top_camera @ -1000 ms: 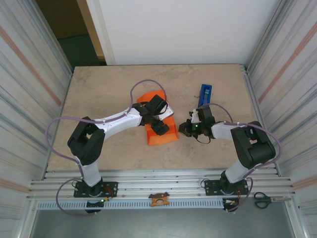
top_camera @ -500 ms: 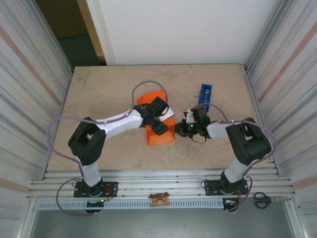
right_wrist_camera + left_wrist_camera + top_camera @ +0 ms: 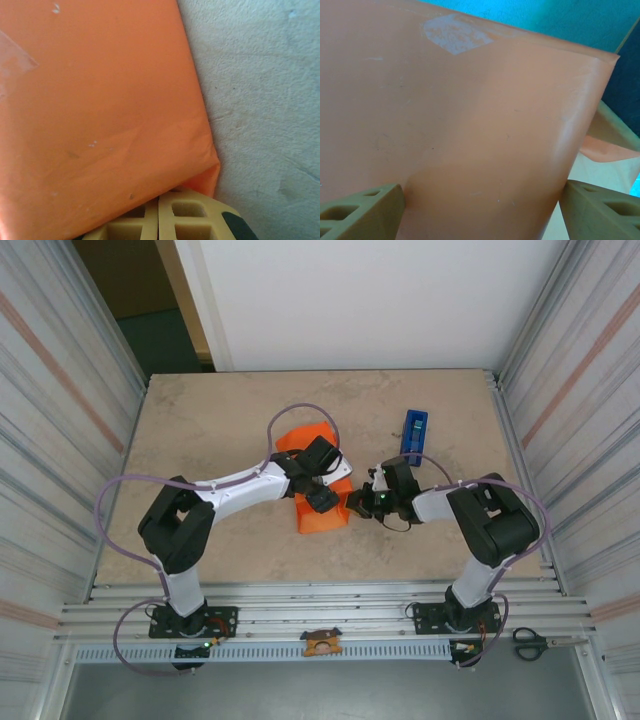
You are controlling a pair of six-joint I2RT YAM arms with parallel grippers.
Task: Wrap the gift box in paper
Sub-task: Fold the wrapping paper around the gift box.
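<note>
Left gripper (image 3: 481, 194): tan ribbed fingers (image 3: 362, 214) spread wide, one on each side of a taut, smooth fold of the large thin sheet of light-orange paper (image 3: 470, 115). Whether the pads press on it cannot be told. A whitish, translucent patch of tape (image 3: 454, 34) sits on the paper near its far edge. A loose flap of the same paper sticks out past one finger.

Right gripper (image 3: 159, 209): yellow foam fingers pressed together, seam closed, nothing seen between them. The tips sit at a corner of the paper, which laps just over them. The paper's edge runs straight away from the tips, with bare table beside it.

From above, the paper lies folded into a compact bundle near the middle of the beige, stone-patterned tabletop (image 3: 220, 430). The left gripper sits on top of the bundle, its arm stretched across from the left. The right gripper is at the bundle's right edge, its arm bent back sharply. More orange paper shows on the far side of the left wrist.

A narrow blue plastic tape dispenser (image 3: 414, 430) lies beyond the right gripper, apart from the paper. Black-handled scissors (image 3: 530, 643) rest on the metal rail at the near right corner, well apart from everything else.
</note>
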